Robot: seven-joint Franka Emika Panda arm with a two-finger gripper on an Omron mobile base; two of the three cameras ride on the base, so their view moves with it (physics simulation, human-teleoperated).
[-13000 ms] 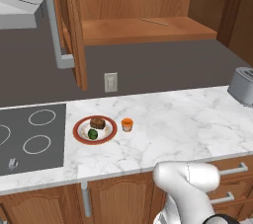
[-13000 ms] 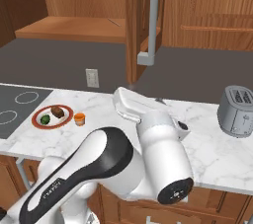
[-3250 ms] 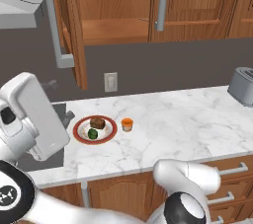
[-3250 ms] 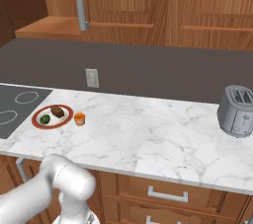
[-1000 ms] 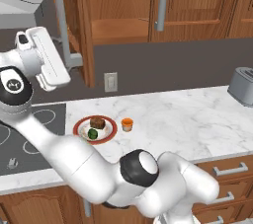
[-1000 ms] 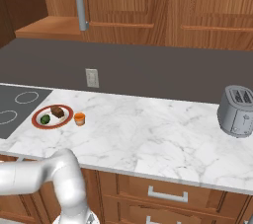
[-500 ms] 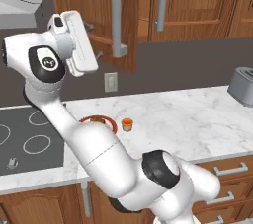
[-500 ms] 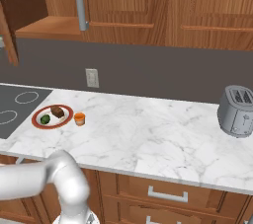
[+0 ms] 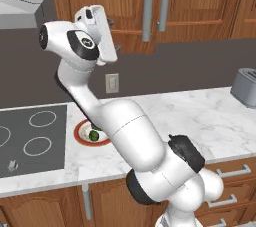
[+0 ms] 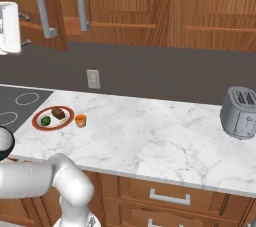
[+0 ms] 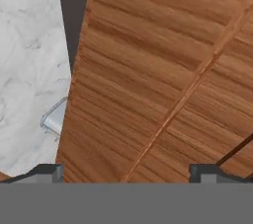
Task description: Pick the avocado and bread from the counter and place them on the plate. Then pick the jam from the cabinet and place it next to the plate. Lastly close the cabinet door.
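While on plate [image 10: 39, 123]: avocado [image 10: 46, 120], bread [image 10: 58, 113] | jam [image 10: 80, 120] beside

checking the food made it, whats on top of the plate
On the plate lie the avocado and the bread. The jam stands beside it on the counter.

cabinet door [image 9: 131, 8]: swings from wide open to nearly shut, handle now beside the neighbouring door's.
gripper [image 9: 111, 36]: follows rightward against it, jaws spread.
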